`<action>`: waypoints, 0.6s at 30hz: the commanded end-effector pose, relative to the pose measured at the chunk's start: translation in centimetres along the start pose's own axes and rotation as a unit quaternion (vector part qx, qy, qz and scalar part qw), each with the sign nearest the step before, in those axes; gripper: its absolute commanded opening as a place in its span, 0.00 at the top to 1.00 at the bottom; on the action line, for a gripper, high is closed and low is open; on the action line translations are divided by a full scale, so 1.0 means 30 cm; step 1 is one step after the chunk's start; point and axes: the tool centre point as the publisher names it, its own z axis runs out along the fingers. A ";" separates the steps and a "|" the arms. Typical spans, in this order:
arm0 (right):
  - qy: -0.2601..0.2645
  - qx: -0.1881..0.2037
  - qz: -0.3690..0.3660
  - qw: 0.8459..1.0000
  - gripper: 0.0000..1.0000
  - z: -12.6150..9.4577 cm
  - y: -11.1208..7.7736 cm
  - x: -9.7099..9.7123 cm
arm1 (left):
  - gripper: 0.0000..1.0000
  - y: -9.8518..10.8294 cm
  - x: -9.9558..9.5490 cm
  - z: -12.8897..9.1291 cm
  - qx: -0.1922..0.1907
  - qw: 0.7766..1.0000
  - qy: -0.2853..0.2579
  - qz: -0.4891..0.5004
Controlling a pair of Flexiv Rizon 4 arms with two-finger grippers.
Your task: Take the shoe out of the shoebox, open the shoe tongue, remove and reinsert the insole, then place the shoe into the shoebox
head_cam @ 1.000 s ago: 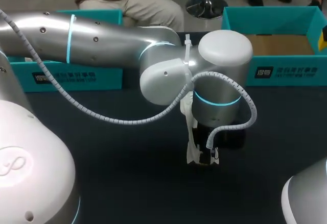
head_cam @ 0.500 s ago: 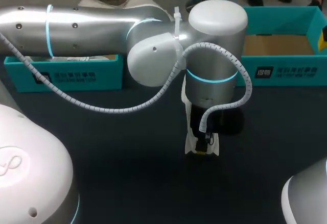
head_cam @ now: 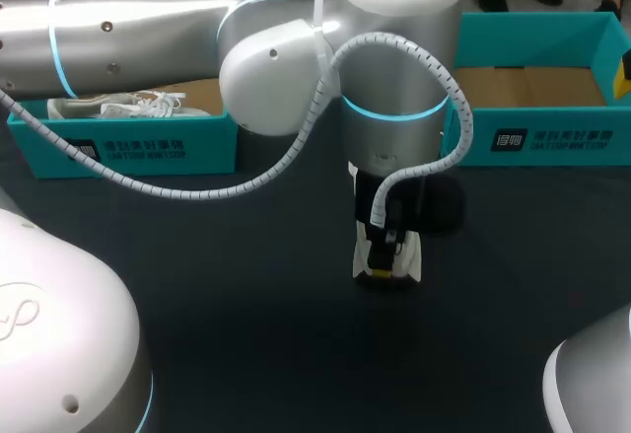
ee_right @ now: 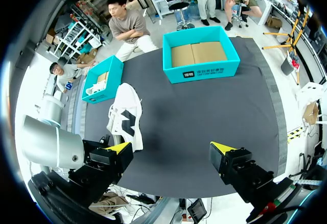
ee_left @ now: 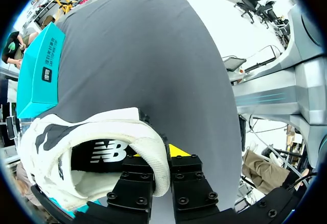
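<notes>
L gripper (ee_left: 162,156): pinching white shoe (ee_left: 94,145) at heel collar.
R gripper (ee_right: 170,147): spread wide over table (ee_right: 204,112).
Shoebox (ee_right: 200,54): open, at table's far edge.

Two teal shoeboxes (head_cam: 148,147) (head_cam: 552,142), two white shoes (head_cam: 108,108) (ee_right: 124,113)

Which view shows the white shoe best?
Right wrist view: the whole white shoe shows side-on, unobstructed. Left wrist view shows most of it, with its heel collar at the left gripper; in the head view, the left arm hides most of it.
</notes>
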 end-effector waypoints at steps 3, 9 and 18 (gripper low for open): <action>-0.001 0.003 0.001 1.000 0.00 -0.003 0.007 0.003 | 1.00 0.031 0.020 -0.069 -0.001 1.000 -0.014 -0.002; -0.001 0.003 0.001 1.000 0.00 -0.003 0.007 0.003 | 1.00 0.028 0.033 -0.076 -0.004 1.000 -0.030 0.003; -0.001 0.003 0.001 1.000 0.00 -0.003 0.007 0.003 | 1.00 0.028 0.033 -0.076 -0.004 1.000 -0.030 0.003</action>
